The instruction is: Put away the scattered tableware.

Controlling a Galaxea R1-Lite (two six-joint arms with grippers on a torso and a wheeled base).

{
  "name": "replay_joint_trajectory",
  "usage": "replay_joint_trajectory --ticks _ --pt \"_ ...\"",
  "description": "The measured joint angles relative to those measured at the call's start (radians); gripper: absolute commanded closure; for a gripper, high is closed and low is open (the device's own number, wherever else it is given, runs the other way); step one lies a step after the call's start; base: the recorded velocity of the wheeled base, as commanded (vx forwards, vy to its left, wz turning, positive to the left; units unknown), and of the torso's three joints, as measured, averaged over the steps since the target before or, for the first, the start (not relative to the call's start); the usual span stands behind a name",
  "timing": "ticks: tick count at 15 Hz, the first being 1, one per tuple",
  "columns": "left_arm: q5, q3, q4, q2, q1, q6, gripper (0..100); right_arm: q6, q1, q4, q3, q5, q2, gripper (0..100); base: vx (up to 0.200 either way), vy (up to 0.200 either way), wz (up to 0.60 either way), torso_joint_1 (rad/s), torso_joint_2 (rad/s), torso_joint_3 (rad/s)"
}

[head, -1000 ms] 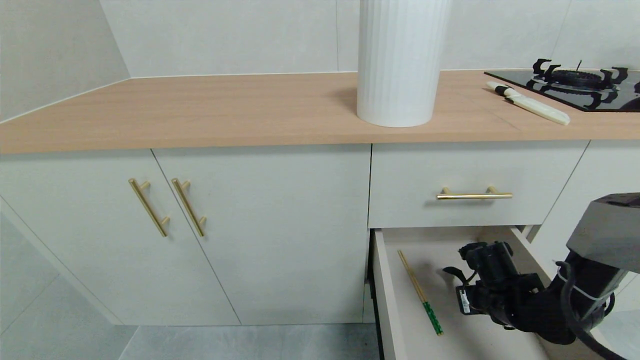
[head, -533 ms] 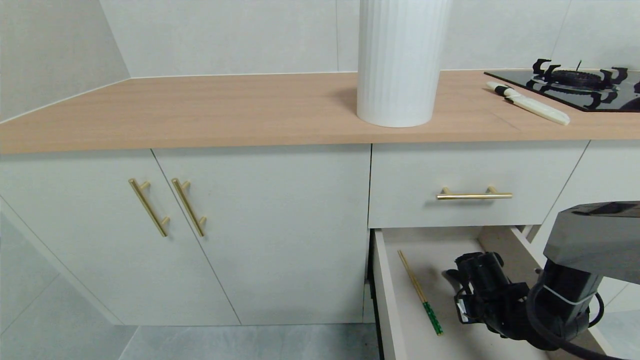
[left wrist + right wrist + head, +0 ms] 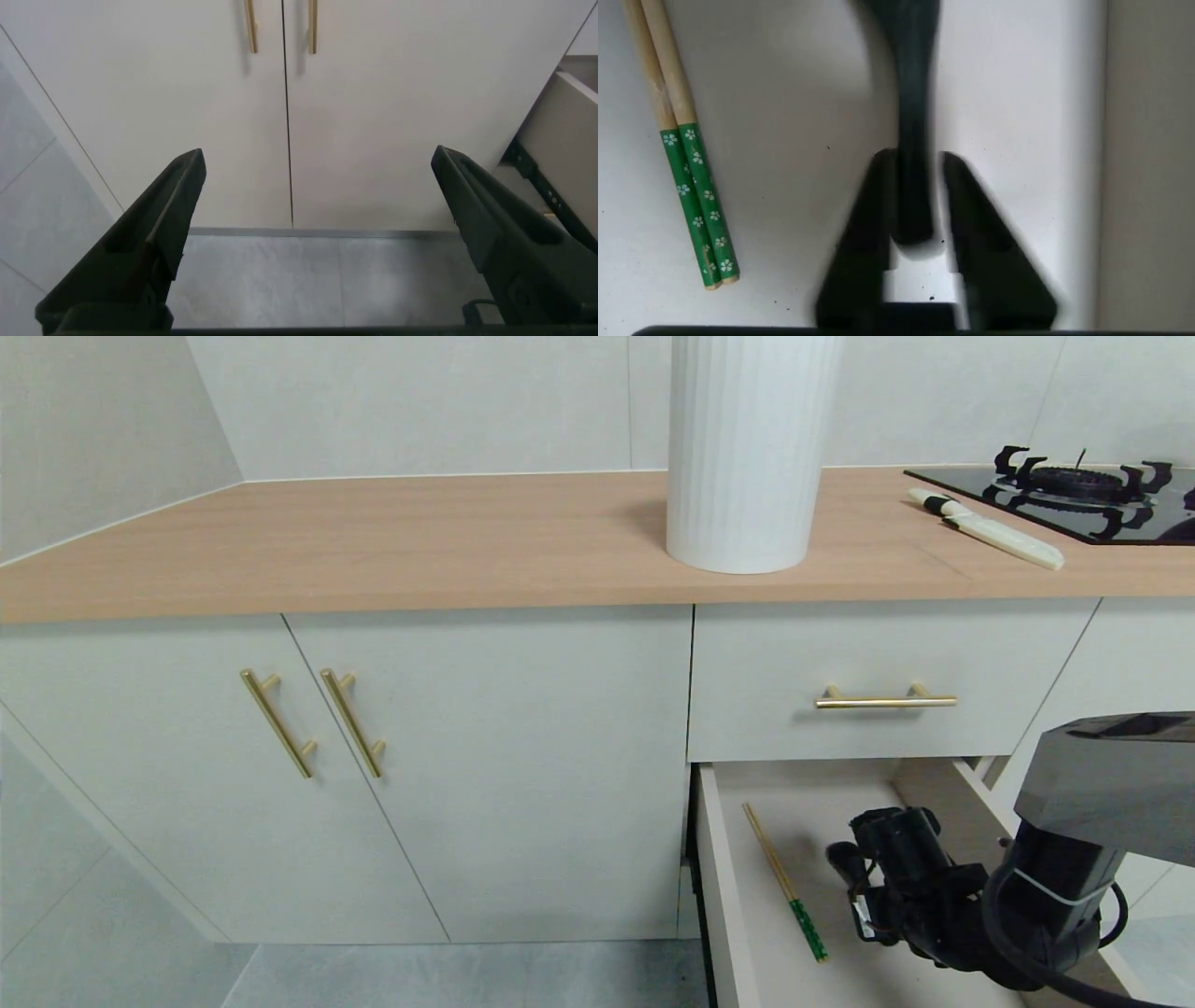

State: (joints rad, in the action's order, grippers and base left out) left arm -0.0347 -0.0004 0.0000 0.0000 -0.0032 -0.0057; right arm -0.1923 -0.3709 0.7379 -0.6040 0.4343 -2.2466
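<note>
**Black spoon released low in the open drawer**

A wooden bench point(image 3: 420, 541) runs along a tiled kitchen wall. It carries a tall white ribbed cylinder point(image 3: 742, 448) and, beside the hob point(image 3: 1074, 495), a pale knife point(image 3: 990, 529) not yet stowed. Below it the lower drawer point(image 3: 719, 859) stands pulled out so tableware can lie flat inside. The left pincer point(image 3: 318, 163) hangs spread wide before the cupboard doors point(image 3: 374, 112), clear of the work. The right pincer point(image 3: 918, 163) sits low in the drawer, opening around the slim handle of a black spoon point(image 3: 910, 56), probably to lay it beside the chopsticks point(image 3: 687, 159). These are a bamboo pair with green flowered ends, resting on the drawer floor.
</note>
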Motion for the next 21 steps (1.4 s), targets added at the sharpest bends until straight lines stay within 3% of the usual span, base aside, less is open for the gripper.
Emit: replay_joint_trajectory --ticks 12,21 --pt "0.0 0.0 0.0 0.0 0.0 0.0 0 0.024 -0.001 -0.031 0.04 -0.024 0.157 0 0.0 0.0 0.0 0.0 0.0 0.0" --pt "0.0 0.0 0.0 0.0 0.0 0.001 0 0.026 -0.003 -0.485 -0.014 -0.198 0.558 0 0.0 0.0 0.0 0.0 0.0 0.0"
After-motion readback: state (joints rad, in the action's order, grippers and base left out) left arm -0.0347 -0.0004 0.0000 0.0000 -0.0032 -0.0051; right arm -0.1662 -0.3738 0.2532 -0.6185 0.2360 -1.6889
